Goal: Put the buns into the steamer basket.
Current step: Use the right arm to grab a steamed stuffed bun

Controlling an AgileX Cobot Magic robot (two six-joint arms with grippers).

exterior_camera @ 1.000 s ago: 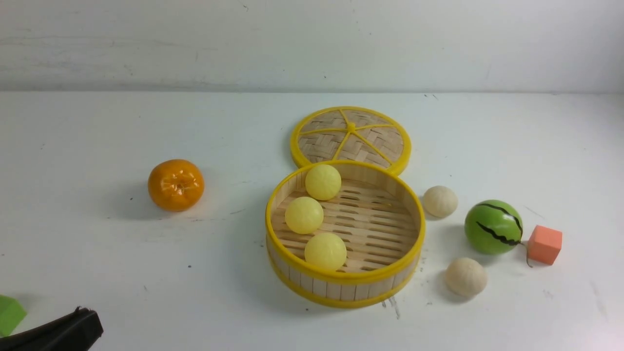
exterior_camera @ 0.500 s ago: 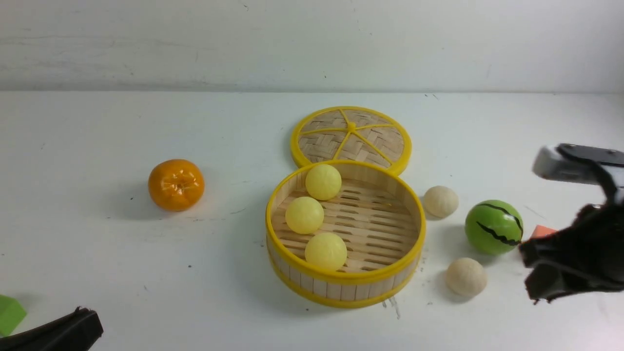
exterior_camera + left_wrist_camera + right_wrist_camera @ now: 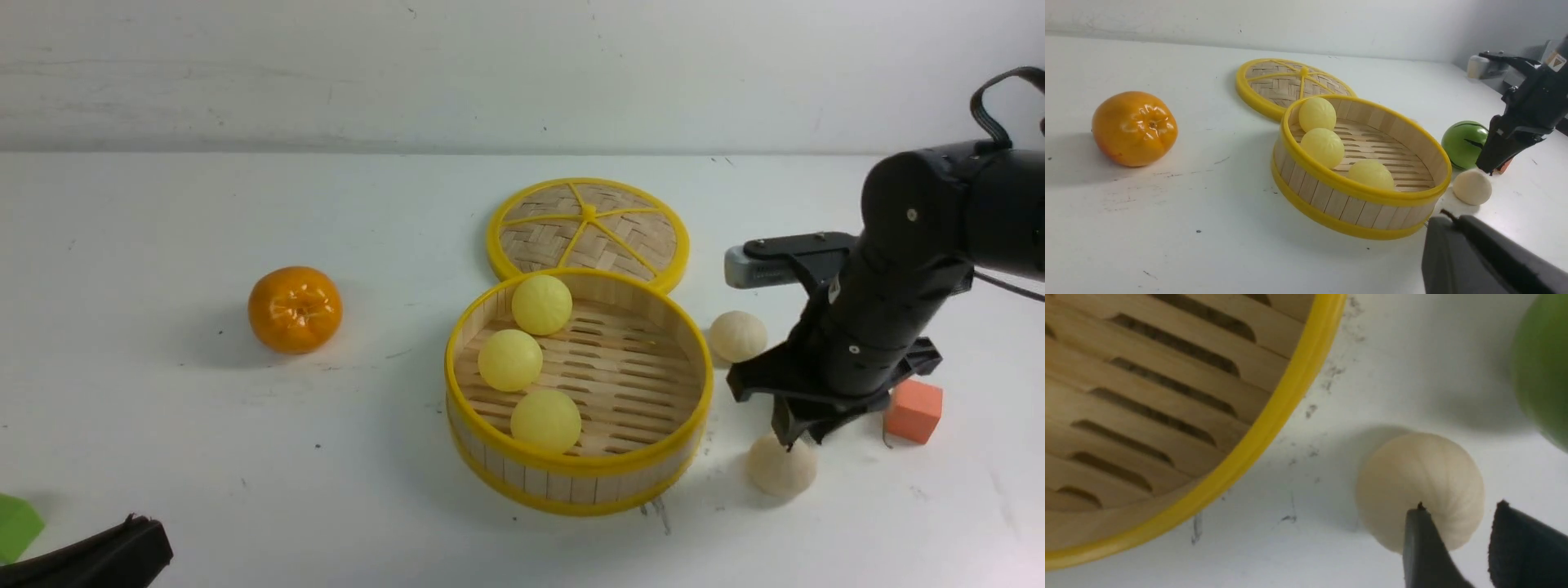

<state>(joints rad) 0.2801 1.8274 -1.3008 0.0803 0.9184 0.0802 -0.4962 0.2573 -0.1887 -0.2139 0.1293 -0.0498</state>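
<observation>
Already three smooth pale yellow ball-shaped buns (image 3: 509, 360) lie in a row on the slatted floor of the round bamboo steamer basket with yellow rims (image 3: 571, 487), along its left wall. Two ridged cream-beige buns remain out on the white table (image 3: 163, 425), both on the side of the basket toward the table's right edge: the nearer cream bun (image 3: 780, 476), toward the near edge, and the farther cream bun (image 3: 737, 336), toward the far edge.

Directly over the nearer one hangs the black right gripper (image 3: 798, 438), pointing down, its fingers (image 3: 1423, 547) parted and holding nothing. One tip is at the bun's crown; I cannot tell whether it touches. That pose suits a grasp from above, probably chosen because this bun sits apart from the basket wall.

Just beyond it, toward the right edge, are a green black-striped watermelon ball (image 3: 1464, 143) and a small orange foam cube (image 3: 913, 411), close enough to be nudged. Behind the basket, touching its rim, lies the flat woven lid with yellow spokes (image 3: 588, 233), off so the basket is open. A glossy orange mandarin (image 3: 295, 309) sits toward the left edge. At the near left corner the left gripper (image 3: 139, 543) is closed and empty, beside a green block (image 3: 15, 527).
</observation>
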